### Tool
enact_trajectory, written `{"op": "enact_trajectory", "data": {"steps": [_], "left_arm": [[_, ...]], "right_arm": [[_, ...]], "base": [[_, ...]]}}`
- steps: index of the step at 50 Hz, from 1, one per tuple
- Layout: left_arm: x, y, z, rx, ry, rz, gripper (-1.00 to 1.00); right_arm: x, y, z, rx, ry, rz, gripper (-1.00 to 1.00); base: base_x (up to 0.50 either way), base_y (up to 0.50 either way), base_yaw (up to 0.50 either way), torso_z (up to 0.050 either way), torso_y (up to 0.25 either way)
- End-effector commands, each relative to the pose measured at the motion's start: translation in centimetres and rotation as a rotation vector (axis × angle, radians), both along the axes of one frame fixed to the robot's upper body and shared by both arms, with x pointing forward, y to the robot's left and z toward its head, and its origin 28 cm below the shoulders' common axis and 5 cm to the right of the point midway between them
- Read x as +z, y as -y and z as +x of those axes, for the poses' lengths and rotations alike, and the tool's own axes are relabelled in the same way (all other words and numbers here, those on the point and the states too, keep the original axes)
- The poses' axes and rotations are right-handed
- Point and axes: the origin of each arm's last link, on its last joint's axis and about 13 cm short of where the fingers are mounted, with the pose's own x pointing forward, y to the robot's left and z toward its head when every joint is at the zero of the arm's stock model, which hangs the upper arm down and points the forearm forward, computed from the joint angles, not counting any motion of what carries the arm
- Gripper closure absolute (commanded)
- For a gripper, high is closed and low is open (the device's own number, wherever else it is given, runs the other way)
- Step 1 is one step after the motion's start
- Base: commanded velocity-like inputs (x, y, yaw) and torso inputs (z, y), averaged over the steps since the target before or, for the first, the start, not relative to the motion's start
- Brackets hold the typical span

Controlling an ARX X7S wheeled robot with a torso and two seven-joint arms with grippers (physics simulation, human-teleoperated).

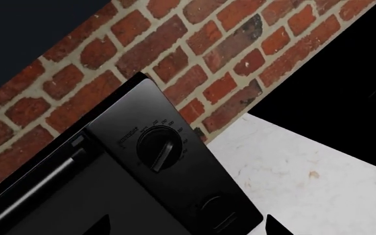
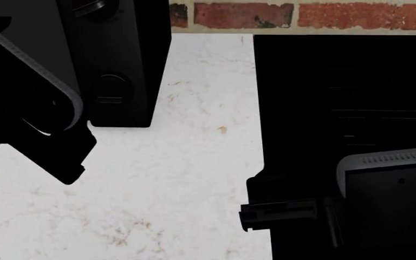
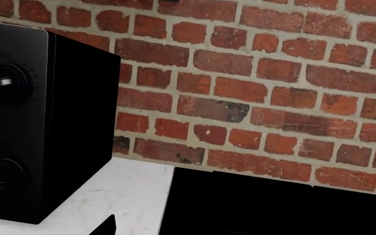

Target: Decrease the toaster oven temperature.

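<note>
The oven is set at the tabletop's far left, against the brick wall. The left tool is held just before the knob panel — presumably to reach the upper knob. Nothing is touched; its opening cannot be told, nor the right tool's.

open counter | flanked: toaster oven, range | behind: brick wall
</note>
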Motion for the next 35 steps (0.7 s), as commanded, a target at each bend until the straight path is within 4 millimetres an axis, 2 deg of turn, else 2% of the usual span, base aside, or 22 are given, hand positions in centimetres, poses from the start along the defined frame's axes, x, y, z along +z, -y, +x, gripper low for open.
{"op": "enact_trajectory", "data": {"steps": [1, 11, 29, 35], "left_arm": [[2.4, -1.0, 0.6, -0.071, 0.001, 0.071, -1.00], [2.7, -0.9, 3.6, 0.009, 0.078, 0.164, -1.00], [1.9, 1.6, 6.6, 0.018, 0.120, 0.345, -1.00], [2.0, 1.8, 7.5, 0.047, 0.137, 0.376, -1.00]], "right_arm": [[0.0, 0.0, 0.1, 0.006, 0.002, 0.007, -1.00], [-0.2, -0.3, 0.3, 0.017, -0.006, 0.004, -1.00], [-0.4, -0.2, 0.2, 0.013, -0.008, 0.020, -1.00], [-0.5, -0.2, 0.2, 0.014, -0.008, 0.023, -1.00]], "base": [[0.00, 0.00, 0.00, 0.000, 0.000], [0.00, 0.00, 0.00, 0.000, 0.000], [0.00, 0.00, 0.00, 0.000, 0.000], [0.00, 0.00, 0.00, 0.000, 0.000]]}}
